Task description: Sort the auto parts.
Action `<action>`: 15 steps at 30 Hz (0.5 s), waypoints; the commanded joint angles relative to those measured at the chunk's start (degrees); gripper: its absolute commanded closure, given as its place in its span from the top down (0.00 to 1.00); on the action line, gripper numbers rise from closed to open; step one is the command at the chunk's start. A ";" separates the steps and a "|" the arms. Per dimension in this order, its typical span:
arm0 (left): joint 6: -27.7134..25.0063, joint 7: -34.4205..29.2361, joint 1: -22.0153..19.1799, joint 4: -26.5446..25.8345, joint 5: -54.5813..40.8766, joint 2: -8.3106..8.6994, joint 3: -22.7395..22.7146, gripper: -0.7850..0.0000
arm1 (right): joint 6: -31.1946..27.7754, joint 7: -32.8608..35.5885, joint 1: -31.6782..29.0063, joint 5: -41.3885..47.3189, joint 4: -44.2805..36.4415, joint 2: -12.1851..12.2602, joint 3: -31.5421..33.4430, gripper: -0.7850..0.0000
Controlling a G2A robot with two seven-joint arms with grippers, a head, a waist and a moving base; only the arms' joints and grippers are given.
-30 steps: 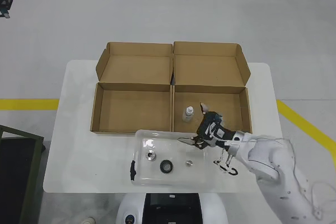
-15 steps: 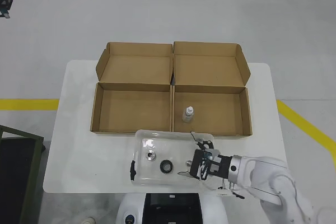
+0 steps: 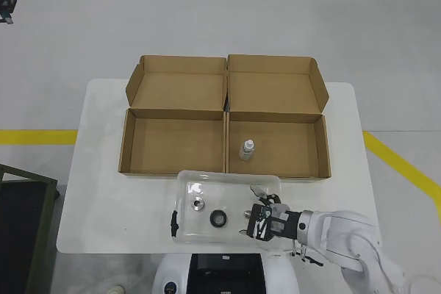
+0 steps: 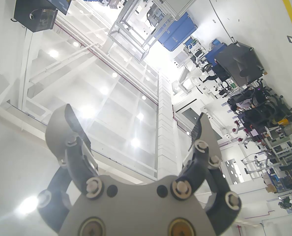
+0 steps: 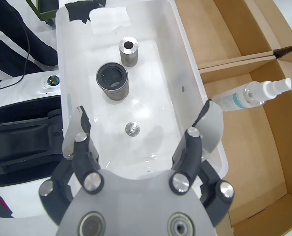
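Observation:
A clear plastic bin (image 3: 184,220) (image 5: 190,57) at the table's front holds three metal parts: a silver cylinder with a bore (image 3: 198,204) (image 5: 128,51), a dark ring bearing (image 3: 219,217) (image 5: 112,80) and a small silver stud (image 3: 248,214) (image 5: 133,128). My right gripper (image 3: 259,214) (image 5: 146,117) hangs open over the bin's right end, its fingers either side of the stud and above it. A small spray bottle (image 3: 247,150) (image 5: 249,95) stands in the right cardboard box (image 3: 320,154). My left gripper (image 4: 133,126) is open, empty and pointing up at the ceiling.
Two open cardboard boxes stand side by side behind the bin; the left box (image 3: 132,151) has nothing in it. Black tape and a white label (image 5: 106,19) mark the bin's left end. White table (image 3: 103,198) lies bare to the left of the bin.
My right gripper came from over the right box, near the spray bottle, back and down to the bin, and now hangs over the small stud. The parts have not moved.

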 commanded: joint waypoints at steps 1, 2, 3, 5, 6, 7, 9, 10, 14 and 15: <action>0.00 -0.01 0.00 0.00 0.00 0.00 0.00 1.00 | 0.11 0.94 0.35 0.09 0.28 0.05 -0.40 0.86; 0.00 -0.01 0.00 0.00 0.00 0.00 0.00 1.00 | 0.14 1.43 0.55 0.07 0.47 0.08 -0.61 0.83; 0.00 -0.01 0.00 0.00 0.00 0.00 0.00 1.00 | 0.04 2.03 0.82 -0.15 0.51 0.12 -0.85 0.81; 0.00 -0.01 0.00 0.00 0.00 0.00 0.00 1.00 | -0.22 3.25 1.33 -0.53 0.86 0.19 -1.47 0.76; 0.00 -0.01 0.00 0.00 0.00 0.00 0.00 1.00 | -0.31 3.81 1.61 -0.65 1.03 0.21 -1.79 0.75; 0.00 -0.01 0.00 0.00 0.00 0.00 0.00 1.00 | -0.25 4.38 1.85 -0.76 1.25 0.24 -2.08 0.74; 0.00 -0.01 0.00 0.00 0.00 0.00 0.00 1.00 | -0.32 5.26 2.18 -0.63 1.77 0.28 -2.70 0.64; 0.00 -0.01 0.00 0.00 0.00 0.00 0.00 1.00 | 0.03 5.67 2.36 -0.76 2.02 0.30 -2.81 0.63; 0.00 -0.01 0.00 0.00 0.00 0.00 0.00 1.00 | 0.76 7.49 2.92 -1.83 2.33 0.40 -3.63 0.70; 0.00 -0.01 0.00 0.00 0.00 0.00 0.00 1.00 | 0.86 7.78 3.07 -2.01 2.39 0.42 -3.84 0.71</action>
